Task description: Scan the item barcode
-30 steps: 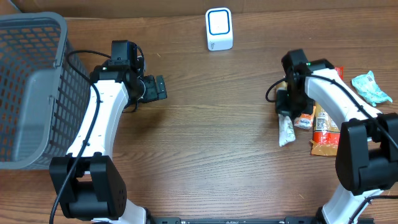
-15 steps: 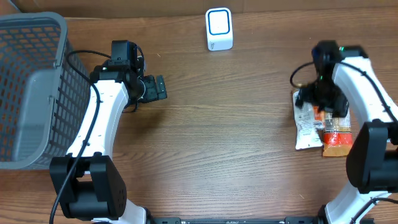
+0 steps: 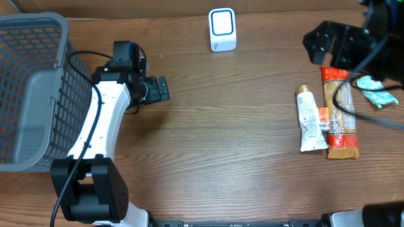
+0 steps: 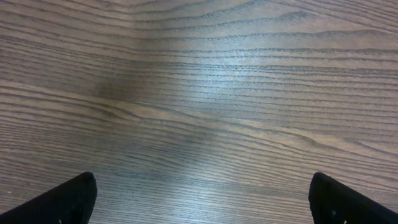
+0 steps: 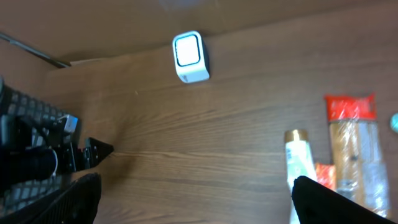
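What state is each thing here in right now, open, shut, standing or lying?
Left pincer: open, empty.
Right pincer: open, empty.
White tube: lying flat.
Long snack packet: lying flat beside the tube.
Scanner: standing upright.
Basket: upright.

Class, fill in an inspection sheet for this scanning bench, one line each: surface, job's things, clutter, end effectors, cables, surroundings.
Surface: wooden table, plain wood grain.
Job's things: barcode scanner upright at the far edge. A white tube, long brown packet, small orange packet and teal packet lie at the right.
Clutter: nothing seen.
End effectors: left end effector open, empty. Right end effector open, empty, raised above the table.
Cables: black cable along the left arm. A second black cable hangs over the packets.
Surroundings: grey basket at the left edge.
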Robot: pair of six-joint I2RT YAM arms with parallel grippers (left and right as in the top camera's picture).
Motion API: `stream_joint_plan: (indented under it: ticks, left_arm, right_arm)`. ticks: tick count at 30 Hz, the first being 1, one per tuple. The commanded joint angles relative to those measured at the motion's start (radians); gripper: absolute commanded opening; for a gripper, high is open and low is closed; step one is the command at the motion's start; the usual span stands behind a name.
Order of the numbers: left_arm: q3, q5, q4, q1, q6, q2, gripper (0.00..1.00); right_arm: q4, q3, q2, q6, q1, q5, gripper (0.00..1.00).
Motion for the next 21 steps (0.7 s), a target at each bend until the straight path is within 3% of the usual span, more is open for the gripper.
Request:
stream_joint_plan:
  ticks: [1,6,10,14,21]
  left_arm:
    - [0.011,-0.006,0.000,-0.003,0.019,-0.009,1.00]
    - [0.011,-0.006,0.000,-0.003,0.019,-0.009,1.00]
    - [0.011,-0.006,0.000,-0.003,0.019,-0.009,1.00]
    - [0.011,-0.006,0.000,-0.003,0.019,-0.009,1.00]
    - [0.011,-0.006,0.000,-0.003,0.019,-0.009,1.00]
  right_arm:
    - [-0.009,0.006,-0.038,-0.068,-0.007,0.071,1.00]
    - [-0.078,0.005,-0.125,-0.014,-0.013,0.182,1.00]
    - [0.010,-0.066,-0.211,0.000,-0.013,0.250,1.00]
    - [0.270,-0.318,-0.363,-0.024,-0.036,0.286,1.00]
    - [0.924,-1.063,-0.743,-0.109,-0.076,0.286,1.00]
